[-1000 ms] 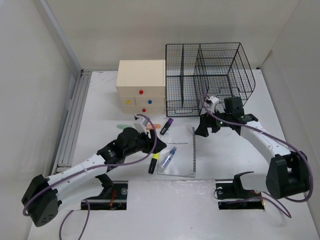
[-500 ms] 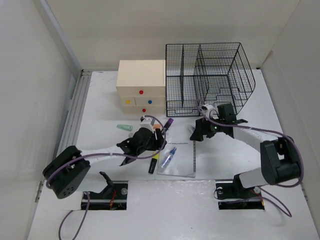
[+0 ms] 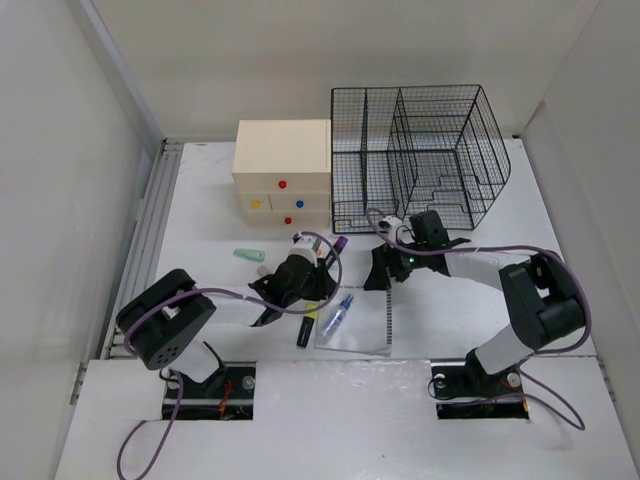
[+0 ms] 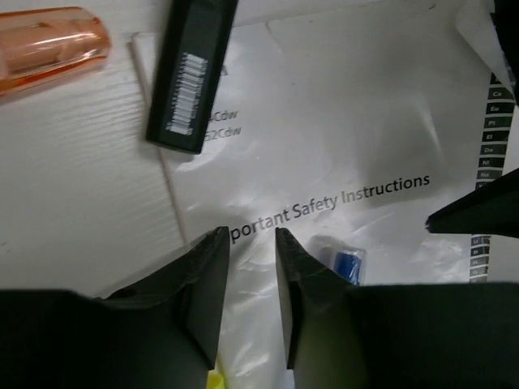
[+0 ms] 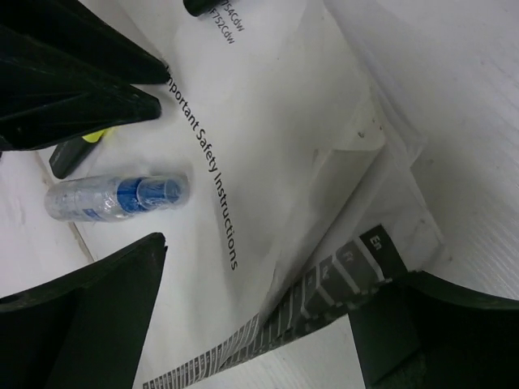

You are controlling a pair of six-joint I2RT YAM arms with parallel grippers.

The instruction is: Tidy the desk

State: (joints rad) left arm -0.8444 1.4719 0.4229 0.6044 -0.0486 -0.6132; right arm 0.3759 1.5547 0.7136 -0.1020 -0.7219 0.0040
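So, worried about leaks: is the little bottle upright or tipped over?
Tipped over: the bottle lies flat on its side on the safety leaflet.

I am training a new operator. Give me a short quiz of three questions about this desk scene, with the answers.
1. True or false: the wire basket stands left of the drawer box.
2. Fill in: the leaflet reads "Safety ____".
3. The jaws of the right gripper are: A) wide open, B) fully shut, C) out of view.
Key: 1 false; 2 Instructions; 3 A.
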